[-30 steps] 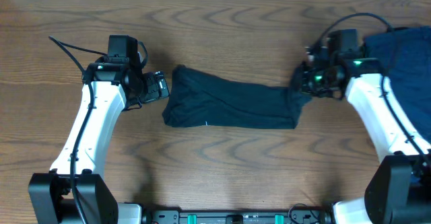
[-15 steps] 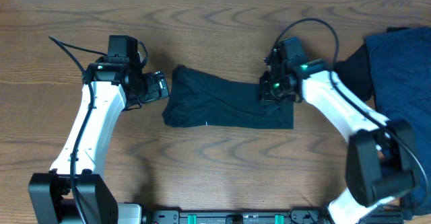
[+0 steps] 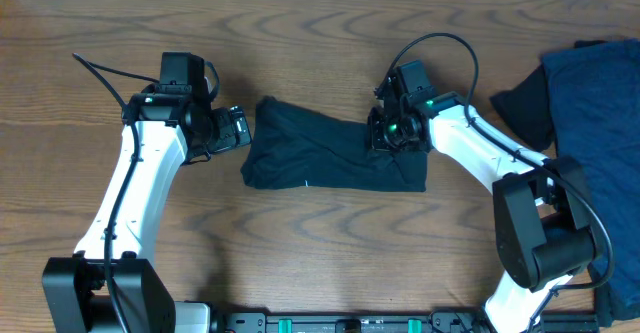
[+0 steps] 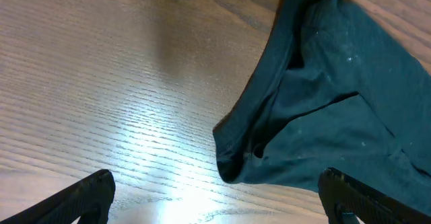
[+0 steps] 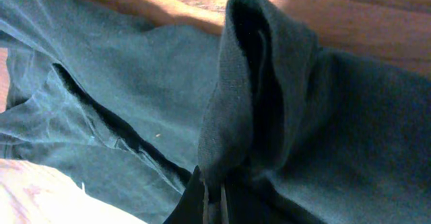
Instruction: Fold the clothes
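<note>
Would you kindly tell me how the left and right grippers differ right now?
The left gripper stands wide open and empty, just off the left end of the plain teal-black T-shirt; the right gripper is shut on a raised fold at that shirt's right end. Both are black, two-fingered, low over the brown wooden table.

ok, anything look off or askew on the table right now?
Nothing damaged. The T-shirt is a rumpled, slightly tilted strip: left edge curled and bunched, right end doubled into a thick wad in the shut right gripper. Other clothes lie heaped, unfolded, at the far right.
</note>
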Action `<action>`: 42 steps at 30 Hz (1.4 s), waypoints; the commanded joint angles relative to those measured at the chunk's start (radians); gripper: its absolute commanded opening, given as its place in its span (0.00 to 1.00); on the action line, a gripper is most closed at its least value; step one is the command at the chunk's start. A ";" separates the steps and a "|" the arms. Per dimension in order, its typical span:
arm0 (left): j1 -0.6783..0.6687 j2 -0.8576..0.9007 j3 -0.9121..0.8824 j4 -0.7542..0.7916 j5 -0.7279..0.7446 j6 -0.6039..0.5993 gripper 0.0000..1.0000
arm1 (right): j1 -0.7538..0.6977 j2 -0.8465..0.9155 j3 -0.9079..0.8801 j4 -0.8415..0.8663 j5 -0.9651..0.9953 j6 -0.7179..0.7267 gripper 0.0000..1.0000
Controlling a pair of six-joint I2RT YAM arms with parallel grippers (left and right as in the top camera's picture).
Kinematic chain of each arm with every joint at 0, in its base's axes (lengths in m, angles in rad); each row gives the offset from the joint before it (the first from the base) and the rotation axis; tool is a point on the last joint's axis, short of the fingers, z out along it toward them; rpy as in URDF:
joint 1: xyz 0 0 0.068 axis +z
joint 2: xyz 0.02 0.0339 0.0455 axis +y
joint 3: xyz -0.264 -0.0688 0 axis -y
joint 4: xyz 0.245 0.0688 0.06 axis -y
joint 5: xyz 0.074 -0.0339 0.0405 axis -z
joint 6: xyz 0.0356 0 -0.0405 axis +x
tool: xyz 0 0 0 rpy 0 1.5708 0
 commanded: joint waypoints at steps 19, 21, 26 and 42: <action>0.002 0.011 -0.008 -0.003 -0.008 -0.002 0.98 | -0.042 -0.087 0.037 0.037 -0.268 -0.113 0.55; 0.002 0.011 -0.008 -0.003 -0.008 -0.002 0.98 | -0.069 -0.115 0.037 -0.015 -0.262 -0.120 0.54; 0.002 0.011 -0.008 -0.003 -0.008 -0.002 0.98 | -0.094 -0.123 0.033 -0.169 -0.212 -0.216 0.15; 0.002 0.011 -0.008 -0.003 -0.008 -0.002 0.98 | 0.027 -0.119 -0.237 0.118 -0.117 -0.111 0.01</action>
